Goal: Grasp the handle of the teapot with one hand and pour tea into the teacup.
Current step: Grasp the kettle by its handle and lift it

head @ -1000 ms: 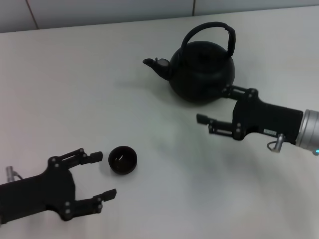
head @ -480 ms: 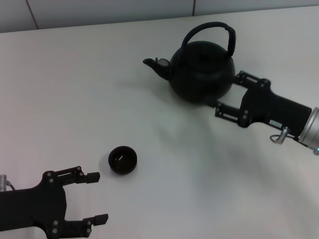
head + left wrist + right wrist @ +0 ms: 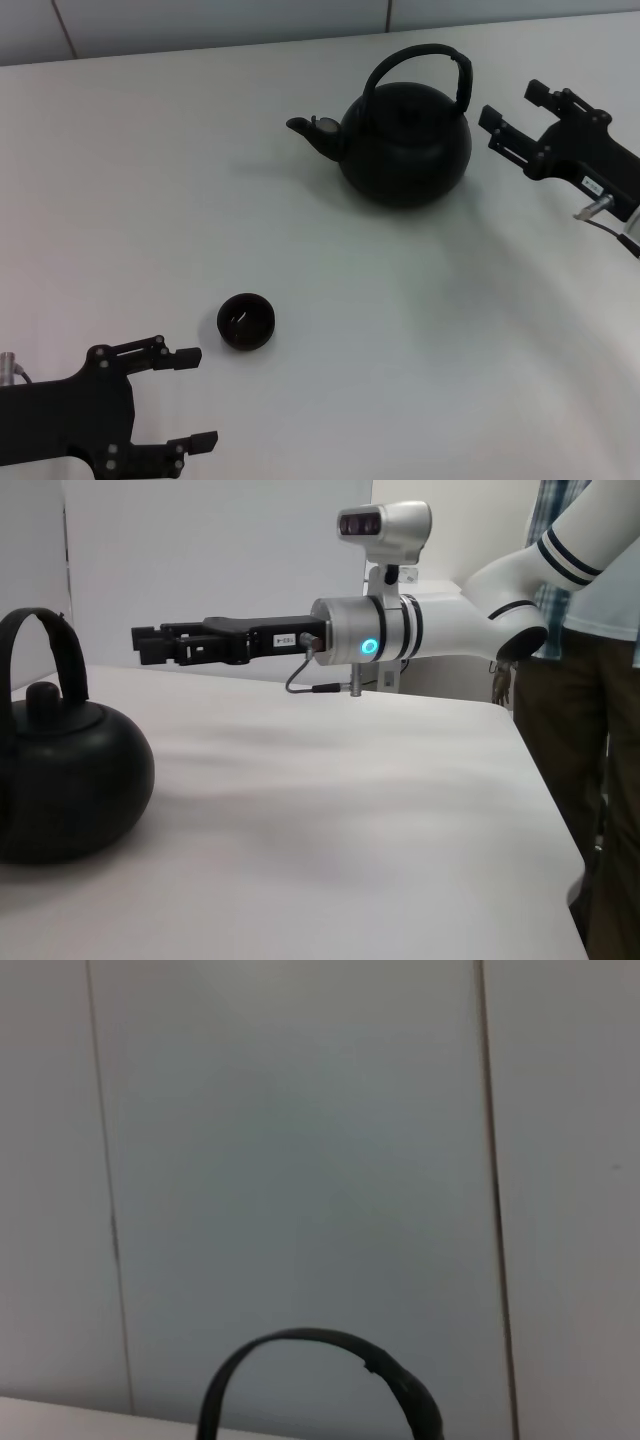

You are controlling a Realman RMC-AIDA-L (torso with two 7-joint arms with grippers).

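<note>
The matte black teapot point(image 3: 405, 140) stands on the white table at the back centre, spout point(image 3: 305, 127) pointing left. Its arched handle point(image 3: 415, 53) stands upright; it also shows in the right wrist view point(image 3: 310, 1344) and the left wrist view point(image 3: 50, 640). My right gripper point(image 3: 512, 104) is open and empty, just right of the handle and apart from it. The small black teacup point(image 3: 246, 321) sits at the front left. My left gripper point(image 3: 197, 397) is open and empty, a little in front and left of the cup. No tea shows.
The white table point(image 3: 400, 350) has a tiled wall along its back point(image 3: 200, 25). In the left wrist view the right arm point(image 3: 400, 645) reaches over the table, a person point(image 3: 590, 730) stands beyond the table's edge, and the teapot point(image 3: 60, 780) sits at one side.
My right gripper has moved from beside the teapot's base up and to the right, level with the handle. My left gripper pulled back from the cup, then stayed still.
</note>
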